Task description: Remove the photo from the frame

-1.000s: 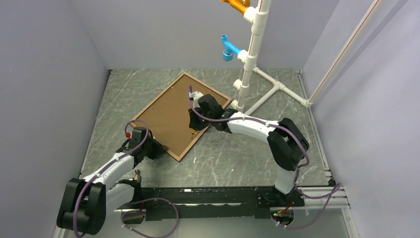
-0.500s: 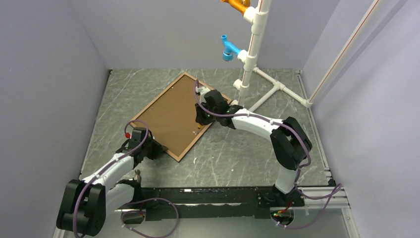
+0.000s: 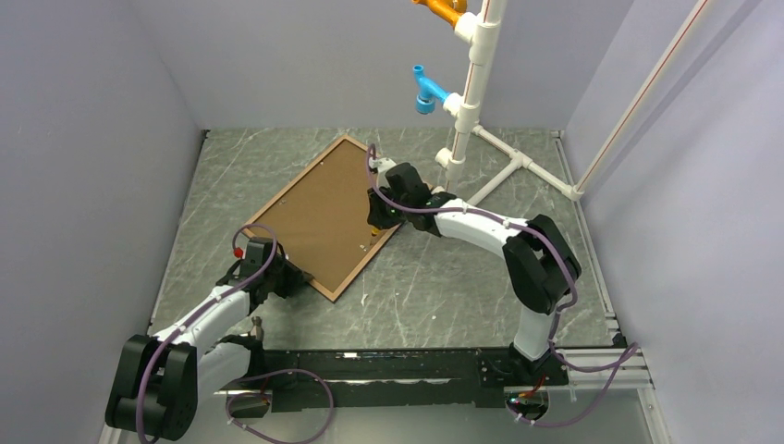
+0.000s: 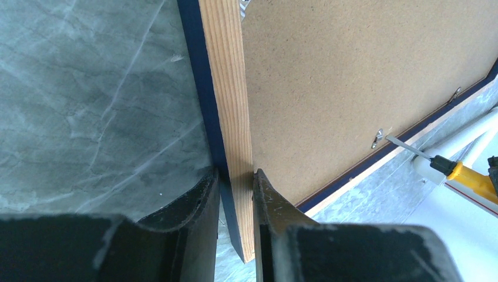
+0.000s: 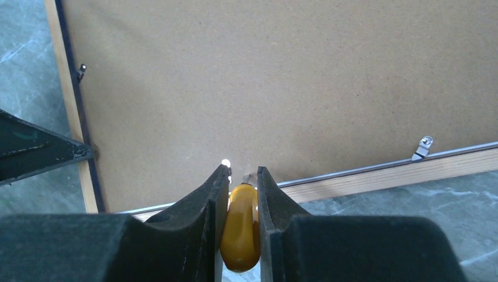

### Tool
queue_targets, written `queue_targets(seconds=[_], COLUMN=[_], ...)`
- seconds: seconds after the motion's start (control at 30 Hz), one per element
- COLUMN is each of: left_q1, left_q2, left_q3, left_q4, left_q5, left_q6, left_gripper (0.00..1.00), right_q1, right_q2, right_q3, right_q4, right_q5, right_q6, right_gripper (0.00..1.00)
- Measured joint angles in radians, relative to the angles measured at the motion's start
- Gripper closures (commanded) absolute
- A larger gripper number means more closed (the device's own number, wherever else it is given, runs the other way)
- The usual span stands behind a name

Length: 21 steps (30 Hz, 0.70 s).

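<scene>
Firmly, the left gripper [image 4: 235, 176] pinches a rail of the face-down frame [image 4: 230, 88] at its seven o'clock corner. The right gripper [image 5: 242, 176] clamps a yellow-handled tool [image 5: 239, 232] at the three o'clock edge. The photo presumably sits hidden beneath the backing board [image 5: 264, 76]. A slipping tip could gouge that board or twist the frame free. No writing shows.

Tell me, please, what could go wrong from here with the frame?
The screwdriver in the right gripper is at the edge of the backing board; its tip could slip and gouge it. The left gripper pinches only one rail of the frame near a corner, so prying might twist it loose.
</scene>
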Motion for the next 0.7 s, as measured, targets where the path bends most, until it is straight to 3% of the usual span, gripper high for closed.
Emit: queue_targets(seconds=[0.7], left_q1=[0.0], left_q2=[0.002], left_q3=[0.0], left_q4=[0.0], left_q5=[0.0], left_q6=[0.003], left_gripper=[1.0], right_q1=[0.036], right_q2=[0.01], right_q3=[0.005], right_q4=[0.011], right_q5=[-0.026], right_q6=[0.008], right_gripper=[1.0])
